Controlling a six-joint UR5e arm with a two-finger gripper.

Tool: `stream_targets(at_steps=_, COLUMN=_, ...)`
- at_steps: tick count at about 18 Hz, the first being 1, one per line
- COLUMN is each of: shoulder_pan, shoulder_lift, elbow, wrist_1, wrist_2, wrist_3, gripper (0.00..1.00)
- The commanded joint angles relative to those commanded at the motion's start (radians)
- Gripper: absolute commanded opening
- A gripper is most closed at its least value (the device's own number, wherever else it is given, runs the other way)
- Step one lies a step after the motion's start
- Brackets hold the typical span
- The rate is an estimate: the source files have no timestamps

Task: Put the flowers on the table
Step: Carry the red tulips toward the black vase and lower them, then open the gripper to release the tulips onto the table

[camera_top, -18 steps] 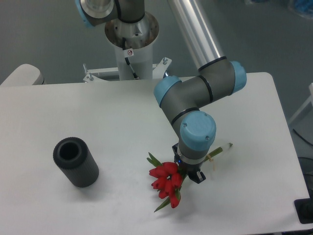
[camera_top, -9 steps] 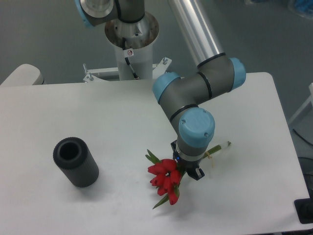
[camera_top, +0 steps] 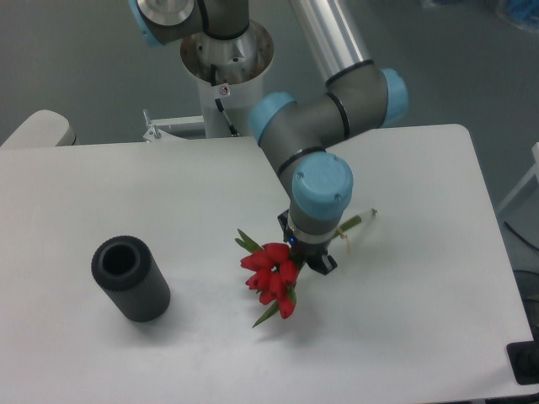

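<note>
The flowers (camera_top: 269, 275), a small bunch of red blooms with green leaves, hang just left of and below my wrist, over the white table (camera_top: 101, 202). Their thin green stems (camera_top: 358, 221) stick out to the right from behind the wrist. My gripper (camera_top: 305, 257) points down at the table and is shut on the flowers' stems; the wrist hides most of its fingers. Whether the blooms touch the tabletop cannot be made out.
A dark grey ribbed cylinder (camera_top: 130, 279) with an open top stands on the left part of the table. The robot's base column (camera_top: 226, 71) rises behind the far edge. The table's right edge runs near x 600.
The arm has carried the flowers up and to the left, away from the table's front edge. The grip has stayed shut and the cylinder has not moved.
</note>
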Motion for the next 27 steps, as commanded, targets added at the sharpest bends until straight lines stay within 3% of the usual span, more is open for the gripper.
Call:
stream_targets(at_steps=7, shoulder_pan=-0.008, shoulder_lift=0.12, elbow=-0.141, wrist_1=0.009, wrist_2=-0.005, wrist_3=-0.163, gripper=0.2)
stream_targets(at_steps=10, shoulder_pan=-0.021, shoulder_lift=0.155, elbow=-0.178, wrist_1=0.026, wrist_2=-0.009, wrist_3=-0.308, gripper=0.2)
stream_targets(at_steps=14, shoulder_pan=-0.078, shoulder_lift=0.14, elbow=-0.184, wrist_1=0.055, wrist_2=-0.005, wrist_3=-0.4, gripper=0.27)
stream_targets(at_steps=18, shoulder_pan=-0.127, shoulder_lift=0.088, elbow=-0.183, wrist_1=0.129, wrist_2=0.0, wrist_3=-0.503, gripper=0.28)
stream_targets(at_steps=22, shoulder_pan=-0.132, shoulder_lift=0.075, elbow=-0.184, wrist_1=0.141, wrist_2=0.002, wrist_3=-0.499, gripper=0.47)
stream_targets(at_steps=23, shoulder_pan=-0.132, shoulder_lift=0.075, elbow=-0.184, wrist_1=0.141, wrist_2=0.0, wrist_3=-0.496, gripper=0.57)
stream_targets(at_steps=24, shoulder_pan=-0.132, shoulder_lift=0.074, elbow=-0.186, wrist_1=0.14, wrist_2=0.0, wrist_3=-0.494, gripper=0.9)
stream_targets(at_steps=25, shoulder_pan=-0.132, shoulder_lift=0.075, elbow=-0.187, wrist_1=0.14, wrist_2=0.0, wrist_3=-0.493, gripper=1.0)
stream_targets(at_steps=27, shoulder_pan=-0.13, shoulder_lift=0.077, elbow=-0.186, wrist_1=0.14, wrist_2=0.0, wrist_3=-0.493, gripper=1.0)
